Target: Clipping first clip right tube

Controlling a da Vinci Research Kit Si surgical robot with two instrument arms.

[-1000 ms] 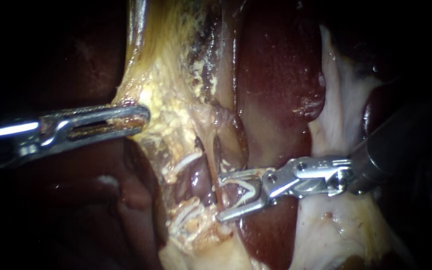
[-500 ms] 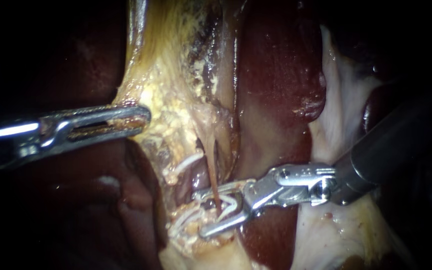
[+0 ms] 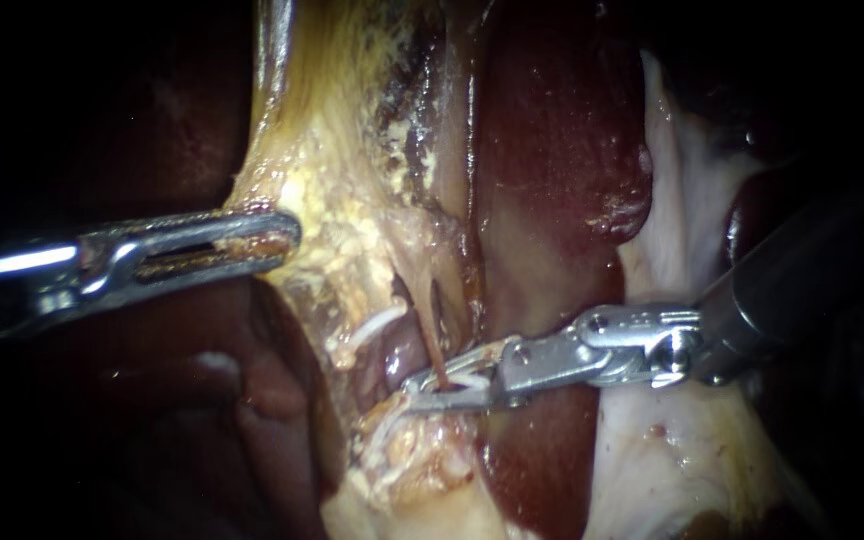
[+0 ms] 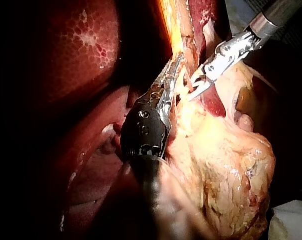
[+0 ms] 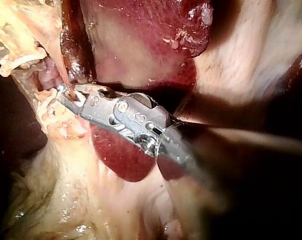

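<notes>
A thin reddish tube (image 3: 428, 335) runs down from the yellowish fatty tissue (image 3: 342, 210) beside the dark red liver (image 3: 552, 150). My right instrument (image 3: 414, 392) comes in from the right, its jaws nearly together around this tube, with a white clip (image 3: 462, 378) squeezed between them. The right wrist view shows the same instrument (image 5: 63, 95) with its tip on the tube (image 5: 58, 67). My left instrument (image 3: 287, 232) is shut on the edge of the yellowish tissue and holds it toward the left. In the left wrist view its jaws (image 4: 177, 62) lie along that tissue, with the right instrument (image 4: 197, 90) just beyond.
Pale whitish tissue (image 3: 687, 200) lies behind the right instrument's shaft. White strands (image 3: 377, 322) cross the frayed tissue left of the tube. A lump of yellow fat (image 4: 231, 165) bulges beside the left instrument. Dark liver (image 3: 202, 400) fills the lower left.
My right instrument moved its open jaws left over the tube, then closed them on it with the clip. The left instrument has held still.
</notes>
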